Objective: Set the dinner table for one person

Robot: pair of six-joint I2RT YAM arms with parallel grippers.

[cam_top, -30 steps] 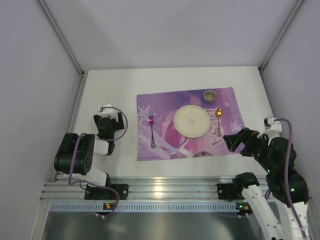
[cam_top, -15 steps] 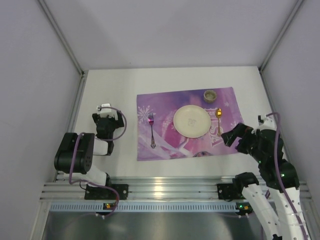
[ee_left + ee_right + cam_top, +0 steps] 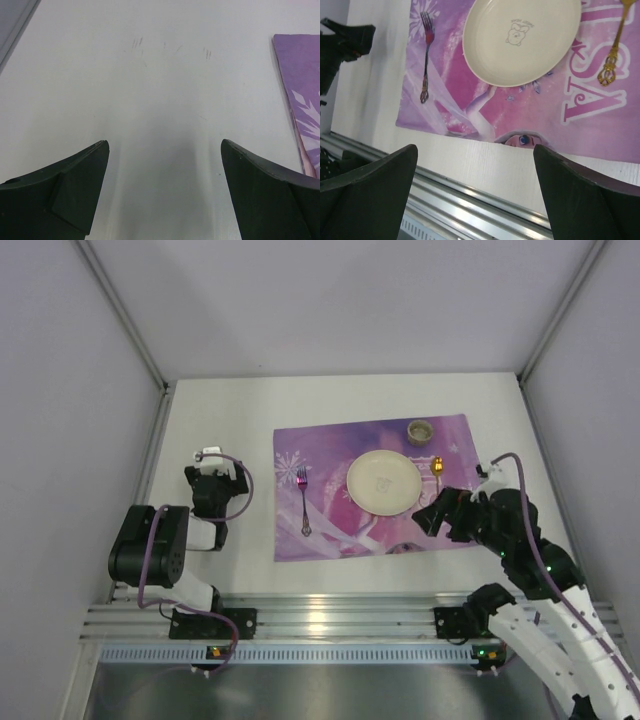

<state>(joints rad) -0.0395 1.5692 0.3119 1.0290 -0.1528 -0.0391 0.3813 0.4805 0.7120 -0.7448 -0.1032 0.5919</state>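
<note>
Wide open and empty, my left gripper (image 3: 213, 483) and right gripper (image 3: 430, 518) flank 1 plate (image 3: 384, 482) mid-frame, the setting apparently complete.

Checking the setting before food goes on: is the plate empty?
Empty. The cream plate lies flat on the purple placemat, its bare surface showing only a small printed figure.
</note>
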